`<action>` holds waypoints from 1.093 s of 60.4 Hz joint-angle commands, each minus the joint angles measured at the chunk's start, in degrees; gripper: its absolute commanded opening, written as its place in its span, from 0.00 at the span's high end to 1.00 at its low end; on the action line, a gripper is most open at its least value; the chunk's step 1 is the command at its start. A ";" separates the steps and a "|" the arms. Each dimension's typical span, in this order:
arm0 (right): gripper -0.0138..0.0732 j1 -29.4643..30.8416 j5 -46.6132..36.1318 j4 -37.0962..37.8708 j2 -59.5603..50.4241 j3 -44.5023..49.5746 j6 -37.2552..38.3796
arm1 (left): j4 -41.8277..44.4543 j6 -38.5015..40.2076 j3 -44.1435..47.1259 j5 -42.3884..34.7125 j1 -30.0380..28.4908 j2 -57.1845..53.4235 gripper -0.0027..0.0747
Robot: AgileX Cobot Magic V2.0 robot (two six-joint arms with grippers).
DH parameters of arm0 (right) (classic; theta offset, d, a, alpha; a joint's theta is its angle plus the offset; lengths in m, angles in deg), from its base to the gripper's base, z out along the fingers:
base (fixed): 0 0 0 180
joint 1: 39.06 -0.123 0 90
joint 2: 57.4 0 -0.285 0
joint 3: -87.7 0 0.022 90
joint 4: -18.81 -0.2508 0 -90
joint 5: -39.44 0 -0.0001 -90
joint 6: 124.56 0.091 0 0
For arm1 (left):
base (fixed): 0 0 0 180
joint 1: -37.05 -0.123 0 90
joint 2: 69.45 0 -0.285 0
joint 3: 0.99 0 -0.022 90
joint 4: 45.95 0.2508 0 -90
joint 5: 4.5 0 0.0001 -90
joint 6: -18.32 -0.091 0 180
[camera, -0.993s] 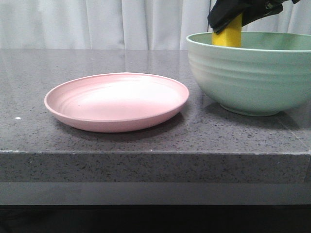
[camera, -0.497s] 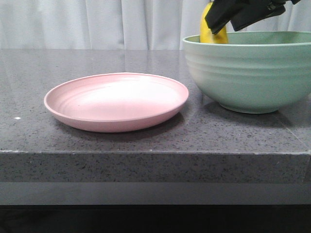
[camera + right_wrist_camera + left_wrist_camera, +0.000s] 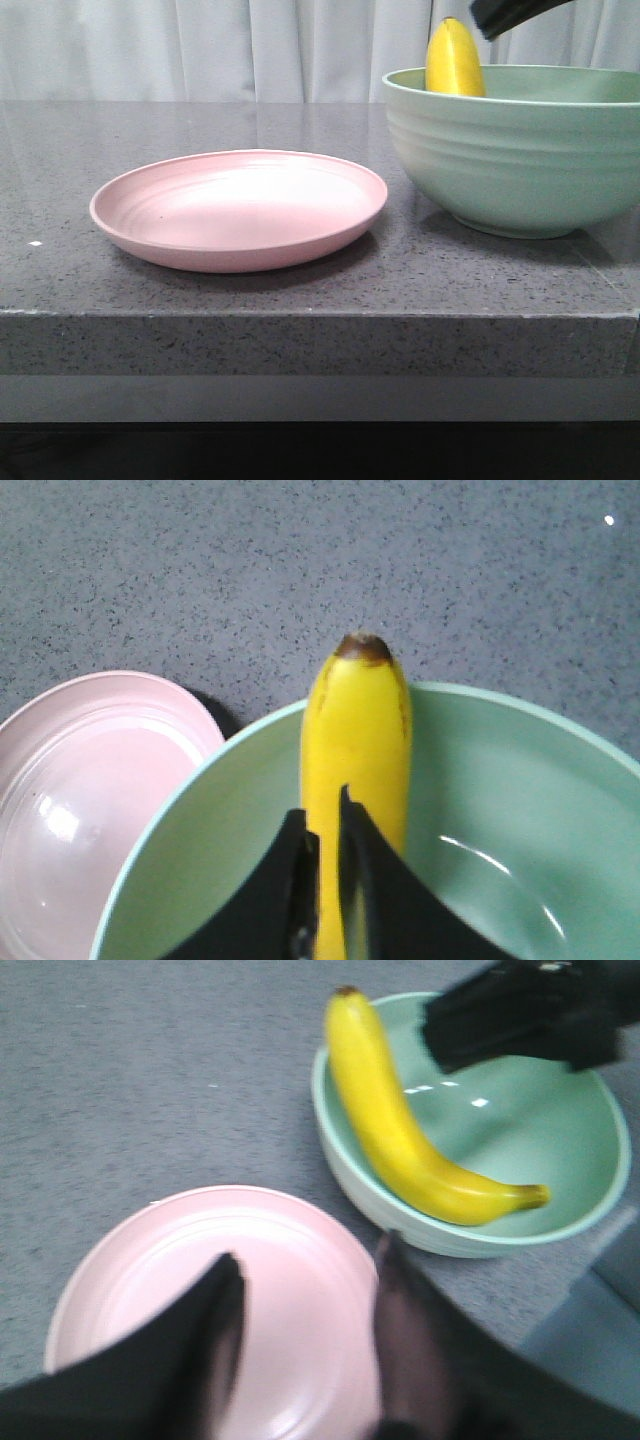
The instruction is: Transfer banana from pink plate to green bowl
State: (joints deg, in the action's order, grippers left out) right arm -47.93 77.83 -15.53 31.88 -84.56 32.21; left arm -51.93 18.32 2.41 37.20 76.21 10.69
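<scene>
The yellow banana (image 3: 454, 60) lies inside the green bowl (image 3: 520, 160), its tip leaning on the rim and sticking above it. In the left wrist view the banana (image 3: 400, 1130) curves along the bowl's (image 3: 590, 1130) inner wall, free of any finger. My right gripper (image 3: 322, 802) hovers above the banana (image 3: 355, 730), open by a narrow gap with nothing held. In the front view the right gripper (image 3: 510, 12) shows only at the top edge. My left gripper (image 3: 310, 1252) is open above the bare pink plate (image 3: 130, 1260).
The pink plate (image 3: 240, 210) sits left of the bowl on a dark speckled stone counter (image 3: 300, 330), whose front edge is close to the camera. A white curtain (image 3: 200, 50) hangs behind. The bowl stands near the counter's right side.
The right gripper closed to a narrow gap and moved a little away from the banana. The banana, upright a second ago, now leans on the bowl's rim.
</scene>
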 commanded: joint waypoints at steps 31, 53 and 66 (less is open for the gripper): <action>0.91 1.49 8.95 25.89 -9.50 -3.14 20.89 | 4.46 2.97 4.34 -5.99 -25.99 -7.30 0.99; 0.91 1.30 -14.23 26.02 -32.16 19.12 19.14 | 5.33 2.49 25.05 -17.71 -35.85 -26.66 0.99; 0.91 1.30 -24.37 26.02 -46.69 33.83 19.14 | 5.33 2.49 37.98 -22.01 -35.85 -39.48 0.99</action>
State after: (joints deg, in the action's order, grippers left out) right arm -46.77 61.20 10.15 -10.16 -53.39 51.77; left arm -46.48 20.65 38.21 21.07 40.46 -25.14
